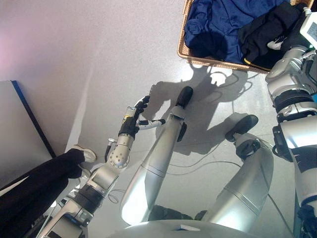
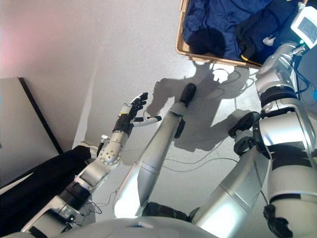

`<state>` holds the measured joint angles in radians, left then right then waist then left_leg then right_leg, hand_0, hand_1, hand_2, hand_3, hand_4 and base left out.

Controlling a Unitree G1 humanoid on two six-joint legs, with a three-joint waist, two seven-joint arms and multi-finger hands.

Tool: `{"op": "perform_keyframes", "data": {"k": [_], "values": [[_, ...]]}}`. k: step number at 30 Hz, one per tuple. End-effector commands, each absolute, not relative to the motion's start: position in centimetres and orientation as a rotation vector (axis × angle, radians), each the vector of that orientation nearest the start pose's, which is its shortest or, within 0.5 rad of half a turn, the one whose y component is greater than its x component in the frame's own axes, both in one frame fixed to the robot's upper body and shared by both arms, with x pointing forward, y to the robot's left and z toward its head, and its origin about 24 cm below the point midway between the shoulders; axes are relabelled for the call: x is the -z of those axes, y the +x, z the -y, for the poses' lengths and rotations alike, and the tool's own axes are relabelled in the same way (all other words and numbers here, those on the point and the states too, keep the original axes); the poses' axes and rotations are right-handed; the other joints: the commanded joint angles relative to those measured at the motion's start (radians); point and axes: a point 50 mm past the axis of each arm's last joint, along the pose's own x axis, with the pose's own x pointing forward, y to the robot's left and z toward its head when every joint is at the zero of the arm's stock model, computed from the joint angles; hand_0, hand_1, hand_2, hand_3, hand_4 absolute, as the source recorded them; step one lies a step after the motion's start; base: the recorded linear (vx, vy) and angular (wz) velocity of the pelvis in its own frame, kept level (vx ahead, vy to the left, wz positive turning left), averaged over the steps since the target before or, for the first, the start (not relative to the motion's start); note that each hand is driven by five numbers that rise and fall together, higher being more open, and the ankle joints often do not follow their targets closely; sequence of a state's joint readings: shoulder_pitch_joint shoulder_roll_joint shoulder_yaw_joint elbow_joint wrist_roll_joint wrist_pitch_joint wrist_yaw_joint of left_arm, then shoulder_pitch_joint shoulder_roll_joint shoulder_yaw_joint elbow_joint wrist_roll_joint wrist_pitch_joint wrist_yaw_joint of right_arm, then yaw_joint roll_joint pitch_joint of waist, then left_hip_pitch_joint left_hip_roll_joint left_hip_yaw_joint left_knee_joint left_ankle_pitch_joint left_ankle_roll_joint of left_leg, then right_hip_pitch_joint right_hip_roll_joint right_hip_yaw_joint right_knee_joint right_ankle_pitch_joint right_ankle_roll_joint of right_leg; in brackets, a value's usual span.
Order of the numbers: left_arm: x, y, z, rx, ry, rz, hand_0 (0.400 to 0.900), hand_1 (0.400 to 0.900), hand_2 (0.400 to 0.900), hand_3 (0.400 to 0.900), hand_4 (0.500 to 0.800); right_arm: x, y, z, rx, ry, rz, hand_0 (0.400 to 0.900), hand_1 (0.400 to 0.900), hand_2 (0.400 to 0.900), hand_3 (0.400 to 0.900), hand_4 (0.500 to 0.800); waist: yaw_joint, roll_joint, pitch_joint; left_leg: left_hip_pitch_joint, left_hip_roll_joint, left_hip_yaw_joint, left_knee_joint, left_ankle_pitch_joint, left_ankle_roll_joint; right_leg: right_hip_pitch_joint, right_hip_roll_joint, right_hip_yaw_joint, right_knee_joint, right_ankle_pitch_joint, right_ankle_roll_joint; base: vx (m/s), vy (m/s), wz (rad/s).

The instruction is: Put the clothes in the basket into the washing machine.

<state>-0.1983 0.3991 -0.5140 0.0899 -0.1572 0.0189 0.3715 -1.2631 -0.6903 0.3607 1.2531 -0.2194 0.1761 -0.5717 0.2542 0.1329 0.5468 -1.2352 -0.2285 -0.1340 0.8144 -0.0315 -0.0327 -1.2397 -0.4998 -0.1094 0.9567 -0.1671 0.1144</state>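
A wicker basket stands on the floor at the upper right. It holds blue clothes and a black garment. My right arm reaches up into the basket, and my right hand is down in the black garment, its dark fingers lost against the cloth. My left hand is open and empty, held out over the floor at centre left, well away from the basket. No washing machine drum shows in either view.
A grey panel with a dark blue edge lies at the left. A person's leg in black trousers and a light shoe are at the lower left, close to my left arm. Pale floor lies between.
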Motion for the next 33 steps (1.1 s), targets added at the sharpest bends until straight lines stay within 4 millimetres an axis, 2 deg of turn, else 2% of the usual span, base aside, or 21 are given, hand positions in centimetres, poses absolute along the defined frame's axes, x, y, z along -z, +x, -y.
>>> {"op": "perform_keyframes", "data": {"k": [1,4,5,6,10,13,16,18,19,20,23,28,30,31,32,33], "values": [[-4.3,25.3,-12.5,0.081,0.258,0.033,0.9,0.9,0.9,0.9,0.8,-26.1,37.2,34.6,0.945,-0.888,0.027,0.9,0.9,0.9,0.9,0.8,0.0,0.108,-0.027,0.003,-0.003,0.016,0.025,-0.126,0.057,-0.006,0.036,0.003,0.048,-0.054,0.003,0.0,0.0,0.0],[-4.3,25.3,-12.6,0.08,0.256,0.03,0.9,0.9,0.9,0.9,0.8,-25.9,37.2,34.6,0.918,-0.781,0.024,0.9,0.9,0.9,0.9,0.8,0.004,0.113,-0.027,-0.006,-0.007,0.018,0.024,-0.124,0.058,-0.017,0.032,0.008,0.054,-0.057,0.003,0.0,0.0,0.0],[-4.2,25.3,-12.6,0.081,0.255,0.026,0.9,0.9,0.9,0.9,0.8,-26.0,37.3,34.7,0.918,-0.769,0.026,0.492,0.492,0.492,0.492,0.555,0.005,0.114,-0.027,-0.007,-0.008,0.018,0.025,-0.124,0.057,-0.019,0.031,0.009,0.056,-0.058,0.002,0.0,0.0,0.0],[-4.0,25.3,-12.6,0.083,0.256,0.018,0.9,0.9,0.9,0.9,0.8,-26.1,37.2,34.8,0.924,-0.733,0.029,0.4,0.4,0.4,0.4,0.5,0.006,0.117,-0.027,-0.007,-0.01,0.018,0.027,-0.124,0.058,-0.02,0.028,0.012,0.057,-0.06,0.003,0.0,0.0,0.0],[-3.9,25.4,-12.5,0.086,0.261,0.009,0.9,0.9,0.9,0.9,0.8,-26.5,36.9,35.3,0.952,-0.596,0.054,0.4,0.4,0.4,0.4,0.5,0.006,0.123,-0.027,-0.008,-0.013,0.019,0.026,-0.122,0.059,-0.024,0.021,0.015,0.062,-0.065,0.003,0.0,-0.014,0.04],[-3.7,25.5,-12.5,0.082,0.271,-0.003,0.9,0.9,0.9,0.9,0.8,-26.7,36.9,35.2,0.964,-0.42,0.099,0.4,0.4,0.4,0.4,0.5,0.002,0.124,-0.027,-0.002,-0.009,0.02,0.019,-0.119,0.057,-0.019,0.022,0.013,0.057,-0.069,0.004,0.0,-0.006,0.01],[-3.3,25.8,-12.3,0.082,0.274,-0.027,0.9,0.9,0.9,0.9,0.8,-26.7,37.1,34.6,0.95,-0.181,0.162,0.4,0.4,0.4,0.4,0.5,-0.008,0.118,-0.027,0.015,-0.002,0.021,-0.003,-0.115,0.058,-0.004,0.031,0.007,0.037,-0.063,0.006,0.01,-0.022,-0.08],[-3.1,26.0,-12.2,0.079,0.269,-0.041,0.9,0.9,0.9,0.9,0.8,-26.4,37.4,33.8,0.916,0.072,0.228,0.4,0.4,0.4,0.4,0.5,-0.021,0.107,-0.027,0.04,0.009,0.026,-0.035,-0.111,0.057,0.016,0.043,-0.001,0.004,-0.054,0.012,0.03,-0.013,-0.19],[-2.8,26.0,-12.2,0.079,0.271,-0.056,0.9,0.9,0.9,0.9,0.8,-26.5,37.4,33.8,0.917,0.143,0.247,0.4,0.4,0.4,0.4,0.5,-0.027,0.101,-0.027,0.051,0.015,0.029,-0.048,-0.109,0.057,0.023,0.05,-0.005,-0.01,-0.048,0.015,0.04,-0.002,-0.29],[-2.7,26.1,-12.1,0.079,0.27,-0.065,0.9,0.9,0.9,0.9,0.8,-26.3,37.7,33.0,0.877,0.302,0.29,0.4,0.4,0.4,0.4,0.5,-0.035,0.098,-0.027,0.065,0.022,0.034,-0.066,-0.107,0.057,0.035,0.058,-0.01,-0.03,-0.041,0.02,0.03,-0.008,-0.28],[-2.6,26.3,-12.0,0.076,0.262,-0.079,0.9,0.9,0.9,0.9,0.8,-26.4,37.6,32.7,0.876,0.504,0.349,0.4,0.4,0.4,0.4,0.5,-0.051,0.086,-0.027,0.109,0.037,0.043,-0.117,-0.099,0.057,0.073,0.078,-0.018,-0.086,-0.024,0.027,0.04,-0.007,-0.31],[-2.8,26.9,-11.9,0.068,0.251,-0.082,0.9,0.9,0.9,0.9,0.8,-27.8,37.3,31.1,0.822,0.804,0.512,0.4,0.4,0.4,0.4,0.5,-0.09,0.067,-0.027,0.2,0.063,0.055,-0.2,-0.086,0.052,0.16,0.103,-0.025,-0.187,0.01,0.036,0.04,-0.001,-0.27],[-2.5,27.0,-11.9,0.068,0.248,-0.099,0.9,0.9,0.9,0.9,0.8,-28.7,37.1,30.4,0.783,0.988,0.588,0.4,0.4,0.4,0.4,0.5,-0.111,0.058,-0.027,0.242,0.072,0.062,-0.233,-0.082,0.049,0.2,0.115,-0.023,-0.236,0.03,0.039,0.03,-0.002,-0.23],[-2.4,27.0,-11.9,0.067,0.25,-0.101,0.9,0.9,0.9,0.9,0.8,-28.6,37.2,30.4,0.783,0.991,0.586,0.4,0.4,0.4,0.4,0.5,-0.11,0.057,-0.027,0.249,0.074,0.061,-0.24,-0.08,0.049,0.208,0.118,-0.025,-0.245,0.034,0.039,0.03,0.014,-0.32],[-2.1,27.1,-11.8,0.07,0.253,-0.12,0.9,0.9,0.9,0.9,0.8,-29.3,37.2,29.7,0.751,1.099,0.62,0.4,0.4,0.4,0.4,0.5,-0.124,0.052,-0.028,0.275,0.078,0.069,-0.256,-0.079,0.046,0.232,0.13,-0.02,-0.271,0.045,0.04,0.03,0.012,-0.22],[-2.0,27.1,-11.8,0.068,0.254,-0.123,0.9,0.9,0.9,0.9,0.8,-29.1,37.2,29.6,0.75,1.103,0.617,0.4,0.4,0.4,0.4,0.5,-0.122,0.049,-0.027,0.283,0.081,0.069,-0.264,-0.077,0.046,0.241,0.133,-0.021,-0.281,0.049,0.04,0.03,0.028,-0.3]]}}
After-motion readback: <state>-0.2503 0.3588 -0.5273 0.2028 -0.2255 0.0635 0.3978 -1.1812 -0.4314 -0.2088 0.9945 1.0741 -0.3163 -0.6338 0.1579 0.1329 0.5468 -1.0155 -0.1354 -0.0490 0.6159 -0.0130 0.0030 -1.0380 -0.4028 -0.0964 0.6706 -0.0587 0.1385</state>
